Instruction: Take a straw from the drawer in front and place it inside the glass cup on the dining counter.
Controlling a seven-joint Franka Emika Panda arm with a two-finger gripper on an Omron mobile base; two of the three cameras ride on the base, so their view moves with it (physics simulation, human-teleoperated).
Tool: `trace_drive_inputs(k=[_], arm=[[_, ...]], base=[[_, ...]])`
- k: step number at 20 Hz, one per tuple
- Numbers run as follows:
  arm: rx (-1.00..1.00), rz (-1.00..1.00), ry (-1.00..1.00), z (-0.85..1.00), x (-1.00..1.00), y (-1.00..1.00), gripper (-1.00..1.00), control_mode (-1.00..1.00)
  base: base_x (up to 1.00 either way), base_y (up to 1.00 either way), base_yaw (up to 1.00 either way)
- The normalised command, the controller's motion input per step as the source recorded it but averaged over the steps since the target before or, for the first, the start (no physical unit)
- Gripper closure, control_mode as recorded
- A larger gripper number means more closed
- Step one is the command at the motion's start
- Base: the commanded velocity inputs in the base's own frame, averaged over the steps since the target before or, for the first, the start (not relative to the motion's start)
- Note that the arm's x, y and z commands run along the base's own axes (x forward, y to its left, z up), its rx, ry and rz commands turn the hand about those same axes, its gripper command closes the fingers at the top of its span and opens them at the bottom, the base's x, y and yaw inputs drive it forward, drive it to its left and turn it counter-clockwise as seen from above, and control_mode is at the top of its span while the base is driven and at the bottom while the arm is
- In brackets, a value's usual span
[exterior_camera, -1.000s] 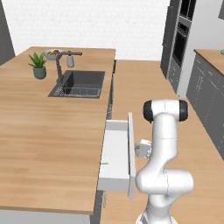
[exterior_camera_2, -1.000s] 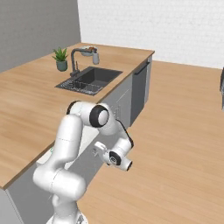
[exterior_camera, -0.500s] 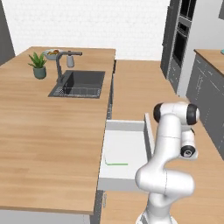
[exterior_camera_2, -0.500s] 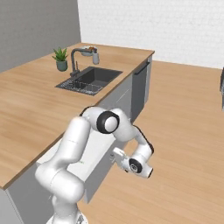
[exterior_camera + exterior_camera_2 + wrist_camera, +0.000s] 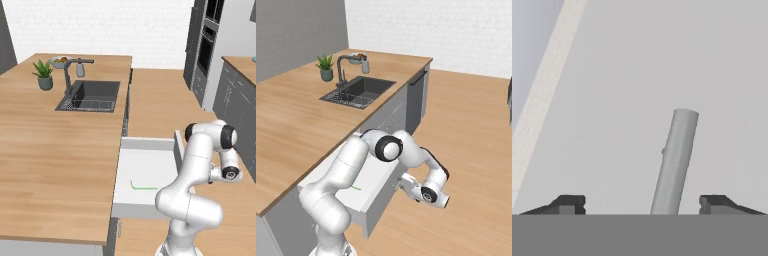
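from the left base view, the shallow white box drawer [image 5: 150, 175] stands pulled out from under the light-brown wood-grain counter [image 5: 55, 165], and the thin bright green straw [image 5: 142, 187] lies flat on its floor, towards the near end, one end bent up a little. the white arm curls up beside the drawer's right side, its hand hanging out past the light grey-white front panel [image 5: 177, 150]. farther back a dark sink basin [image 5: 92, 95] sits sunk into the counter with a dark tap [image 5: 70, 72] beside it, and a small green potted plant [image 5: 44, 75] stands to the left of the tap.

from the right base view, the same drawer [image 5: 368, 187] juts out from the counter's edge, with a short bit of the green straw [image 5: 356, 188] showing inside it behind the arm. the two-finger gripper [image 5: 402, 183] points back at the outer face of the drawer front, just beside it.

in the hand view, the two dark fingertips [image 5: 569, 204] stand wide apart, released, with nothing between them but air. a light grey cylindrical bar handle [image 5: 674, 162] rises on the pale panel straight ahead, between the tips yet touching neither.
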Motion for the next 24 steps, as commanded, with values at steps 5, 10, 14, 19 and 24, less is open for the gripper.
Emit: trace_drive_inputs(k=[5, 10, 14, 19, 24], arm=[[-0.22, 0.00, 0.06, 0.00, 0.00, -0.70, -1.00, -1.00], [-0.23, 0.00, -0.03, 0.72, -0.20, -0.20, -1.00, -1.00], [-0.23, 0.00, -0.05, 1.00, -0.49, 0.14, -1.00, -1.00], [-0.26, 0.00, 0.00, 1.00, -0.35, 0.58, -1.00, -1.00], [-0.31, 0.00, 0.02, 0.90, -0.08, 0.84, -1.00, -1.00]], base=[[0.00, 0.00, 0.00], [0.00, 0.00, 0.00], [0.00, 0.00, 0.00], [0.00, 0.00, 0.00], [0.00, 0.00, 0.00]])
